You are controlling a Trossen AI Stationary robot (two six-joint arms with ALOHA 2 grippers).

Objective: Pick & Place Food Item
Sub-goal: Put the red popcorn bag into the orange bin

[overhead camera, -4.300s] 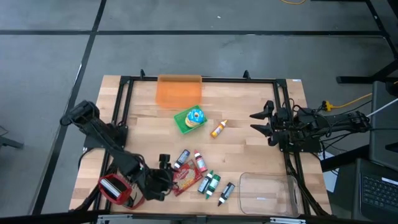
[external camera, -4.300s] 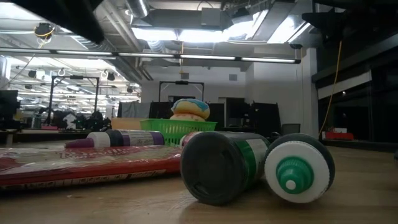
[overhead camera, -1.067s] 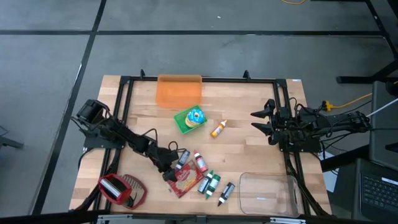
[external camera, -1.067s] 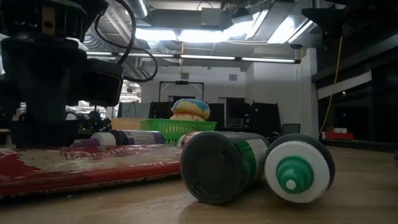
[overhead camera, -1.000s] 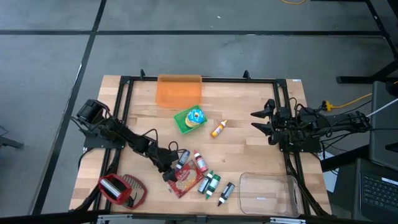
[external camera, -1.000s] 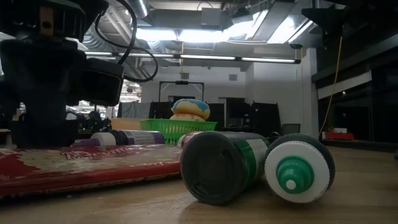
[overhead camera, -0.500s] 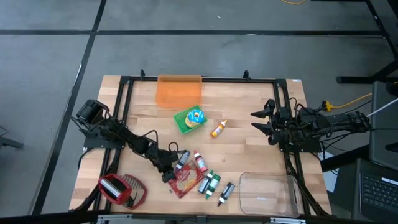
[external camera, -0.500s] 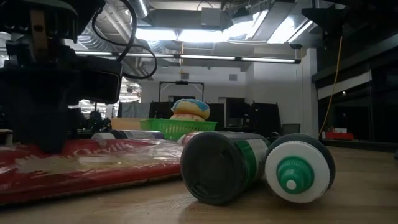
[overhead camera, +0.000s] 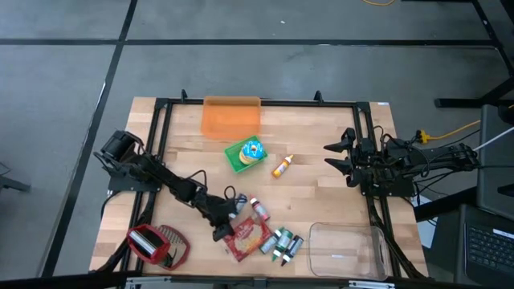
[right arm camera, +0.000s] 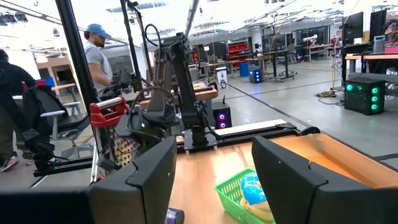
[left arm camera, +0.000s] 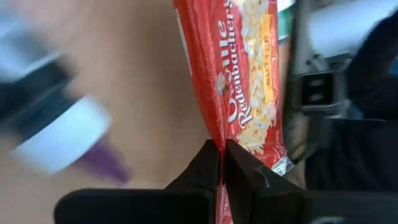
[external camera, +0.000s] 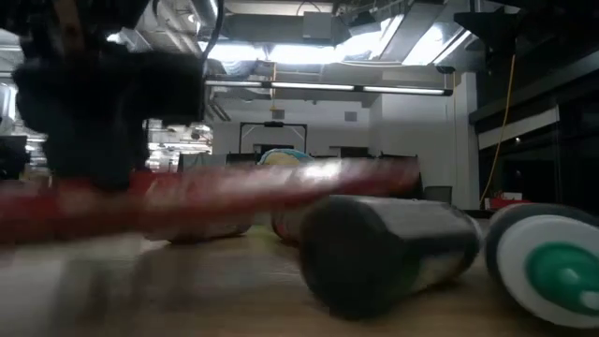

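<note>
Left gripper (overhead camera: 226, 222): now pinching popcorn packet (overhead camera: 249, 238), dragged rightward; bottles (overhead camera: 283, 243) pushed aside. Right gripper (overhead camera: 337, 157): spread, waiting at table's right edge.

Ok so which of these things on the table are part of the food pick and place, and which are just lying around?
Job:
- popcorn bag, pinched by the left gripper
- clear bin, a likely drop spot

Lying about:
- green basket
- orange tray
- loose bottles
- red shopping basket
- right gripper, waiting

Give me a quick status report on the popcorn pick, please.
Left gripper shut on popcorn bag, pinching its edge. Right gripper open, waiting at table's right side. Bottles lie beside bag.
</note>
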